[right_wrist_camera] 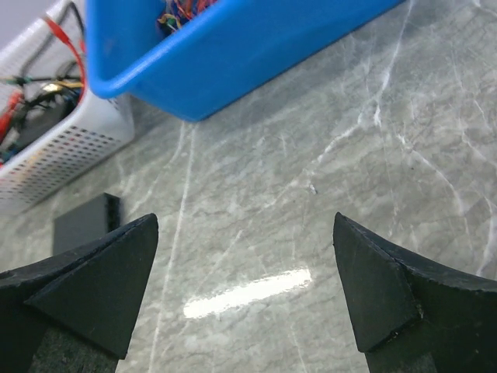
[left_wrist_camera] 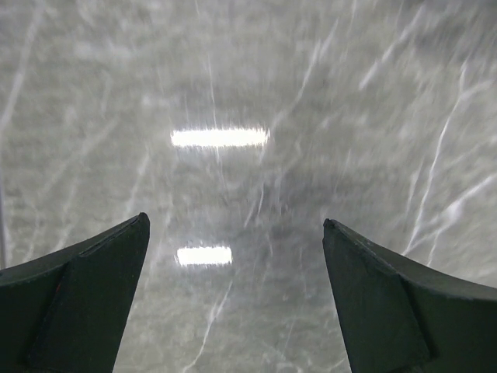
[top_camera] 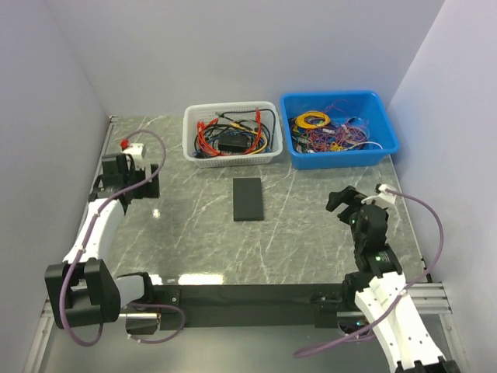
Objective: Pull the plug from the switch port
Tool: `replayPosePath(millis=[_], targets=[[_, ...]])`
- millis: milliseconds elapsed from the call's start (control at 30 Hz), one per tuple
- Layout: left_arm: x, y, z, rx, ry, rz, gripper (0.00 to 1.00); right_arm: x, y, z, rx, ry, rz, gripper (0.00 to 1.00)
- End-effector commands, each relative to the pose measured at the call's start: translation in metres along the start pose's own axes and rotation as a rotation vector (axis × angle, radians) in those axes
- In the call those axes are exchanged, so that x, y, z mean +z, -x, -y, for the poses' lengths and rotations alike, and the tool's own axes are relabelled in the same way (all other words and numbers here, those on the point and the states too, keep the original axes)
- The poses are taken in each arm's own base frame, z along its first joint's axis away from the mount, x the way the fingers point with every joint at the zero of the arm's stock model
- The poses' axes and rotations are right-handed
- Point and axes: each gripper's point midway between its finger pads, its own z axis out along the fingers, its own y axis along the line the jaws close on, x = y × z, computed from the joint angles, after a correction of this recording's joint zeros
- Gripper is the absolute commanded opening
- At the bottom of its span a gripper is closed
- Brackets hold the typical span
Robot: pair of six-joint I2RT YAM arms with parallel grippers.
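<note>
You have a glossy grey marble-patterned tabletop enclosed by plain pale lilac-white walls at left, back and right. Two bright strip-light reflections lie on it; a black strip runs along its near edge.

One switch, one white mesh basket, one blue bin, two pincers: left pincer, right pincer.

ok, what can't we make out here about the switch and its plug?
- Top external: ports and any plug on the switch are too small to see.
- Right wrist: only a switch corner shows; a finger of the right gripper hides the rest.
- Left wrist: only blurred table beyond the left gripper.
- Top external: the black item in the white basket is too small to identify.
</note>
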Motion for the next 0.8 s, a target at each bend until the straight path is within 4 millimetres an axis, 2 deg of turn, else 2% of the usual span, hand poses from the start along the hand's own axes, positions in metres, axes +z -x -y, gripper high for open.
replayPosePath(millis=[0,133,200,267,400,633,767], targets=[[-0.001,0.001,-0.001,0.059,0.003,0.064,0.99,-0.006,0.01,-0.002,0.044,0.012,0.05,1.0],[0.002,-0.015,0.001,0.034,-0.002,0.047,0.99,-0.012,0.016,0.006,0.084,-0.025,0.09,1.0],[0.004,-0.018,0.0,0.03,0.001,0.037,0.99,-0.011,0.016,0.019,0.176,-0.098,0.12,1.0],[0.006,-0.019,0.002,0.03,-0.007,0.03,0.99,-0.009,0.011,0.024,0.251,-0.121,0.124,1.0],[0.01,-0.022,0.006,0.037,-0.039,0.006,0.98,-0.006,0.002,0.015,0.252,-0.072,0.09,1.0],[0.014,-0.027,0.006,0.032,-0.034,-0.011,0.99,-0.002,-0.01,0.02,0.223,-0.088,0.056,1.0],[0.016,-0.029,0.006,0.033,-0.042,-0.018,0.99,-0.002,-0.005,0.009,0.224,0.004,0.1,1.0]])
